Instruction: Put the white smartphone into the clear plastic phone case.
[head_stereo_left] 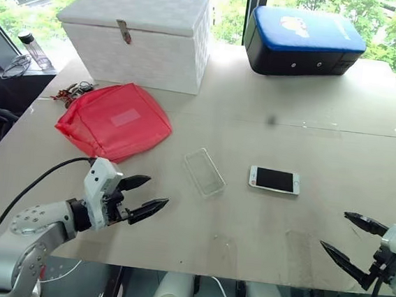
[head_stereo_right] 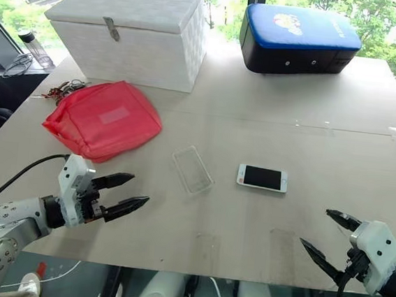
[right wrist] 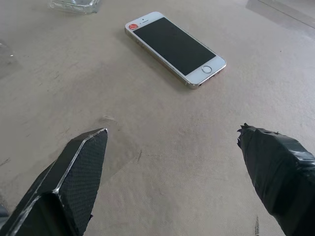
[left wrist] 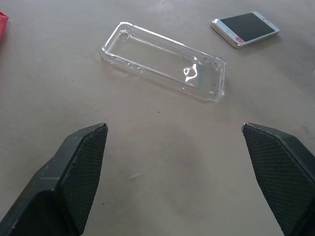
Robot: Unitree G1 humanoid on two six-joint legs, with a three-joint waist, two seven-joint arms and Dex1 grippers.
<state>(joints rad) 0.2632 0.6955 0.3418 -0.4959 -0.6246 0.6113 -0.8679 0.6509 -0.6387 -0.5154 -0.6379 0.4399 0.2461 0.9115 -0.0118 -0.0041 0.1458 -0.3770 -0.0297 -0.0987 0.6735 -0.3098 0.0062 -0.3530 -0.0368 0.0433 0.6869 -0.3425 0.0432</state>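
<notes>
Tabletop [head_stereo_left: 261, 225]: white smartphone [right wrist: 175, 48], red sticker.

Open tabletop around phone and case; clutter only at the far and left edges.

The table [head_stereo_left: 260, 232] is bare between the left gripper [head_stereo_left: 146, 193] and the case [head_stereo_left: 204, 171], and between the right gripper [head_stereo_left: 347, 237] and the phone [head_stereo_left: 274, 180], so both have a straight path over flat board. Both grippers stand wide open above the near edge. Phone and case lie apart, with a free strip of table between them. The red pouch [head_stereo_left: 114, 119] sits near the case on the left side, crowding an approach from there. The white box [head_stereo_left: 138, 36] and blue-topped case [head_stereo_left: 303, 41] stand well back, blocking only the far edge.
</notes>
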